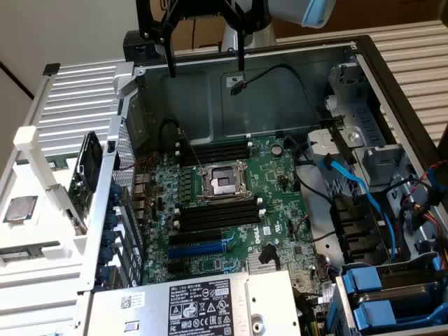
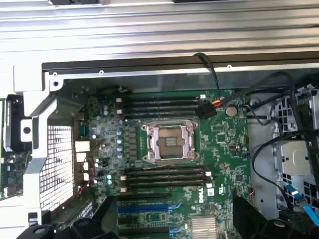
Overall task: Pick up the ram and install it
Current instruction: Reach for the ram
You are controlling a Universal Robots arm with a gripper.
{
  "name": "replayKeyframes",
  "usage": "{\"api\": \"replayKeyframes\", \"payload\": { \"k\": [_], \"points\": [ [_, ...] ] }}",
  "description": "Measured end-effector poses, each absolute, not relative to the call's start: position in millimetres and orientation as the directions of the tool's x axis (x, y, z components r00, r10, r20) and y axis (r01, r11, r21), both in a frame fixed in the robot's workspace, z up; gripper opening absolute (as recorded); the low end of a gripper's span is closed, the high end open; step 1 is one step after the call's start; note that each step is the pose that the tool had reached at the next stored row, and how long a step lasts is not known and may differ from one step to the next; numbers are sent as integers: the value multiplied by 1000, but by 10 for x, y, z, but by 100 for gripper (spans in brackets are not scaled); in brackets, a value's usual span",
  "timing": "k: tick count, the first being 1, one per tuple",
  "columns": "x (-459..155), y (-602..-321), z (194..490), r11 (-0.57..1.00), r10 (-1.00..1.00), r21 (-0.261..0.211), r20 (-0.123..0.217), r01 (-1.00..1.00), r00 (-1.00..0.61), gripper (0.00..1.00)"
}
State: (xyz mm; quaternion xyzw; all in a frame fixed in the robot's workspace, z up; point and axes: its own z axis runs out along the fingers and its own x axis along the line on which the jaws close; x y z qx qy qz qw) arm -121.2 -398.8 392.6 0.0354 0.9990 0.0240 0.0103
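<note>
The ram (image 1: 87,176) is a flat green board with black chips. It lies in a white rack (image 1: 33,155) just outside the case's perforated rear wall, at the exterior view's left. The wrist view catches a black card beside that grille. My gripper (image 1: 206,64) hangs open above the case's far wall, well away from the ram, with nothing between its black fingers (image 1: 171,66). In the wrist view the fingers (image 2: 84,230) frame the motherboard (image 2: 224,144). Black memory slots (image 1: 218,210) with white clips lie on both sides of the processor socket (image 1: 222,180).
A square silver processor chip (image 1: 19,208) rests in the white rack. A loose black cable with a plug (image 1: 238,85) dangles near the right finger. Blue and black cables (image 1: 350,189), drive bays (image 1: 392,294) and the power supply (image 1: 203,304) crowd the case.
</note>
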Motion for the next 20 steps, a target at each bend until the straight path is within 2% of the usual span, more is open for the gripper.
{"api": "replayKeyframes", "payload": {
  "k": [14, 20],
  "points": [
    [-1213, -3985, 3931, 996, 71, 49, -19, 70, -997, 99],
    [-1232, -3975, 4144, 996, 71, 47, -18, 70, -997, 99]
  ]
}}
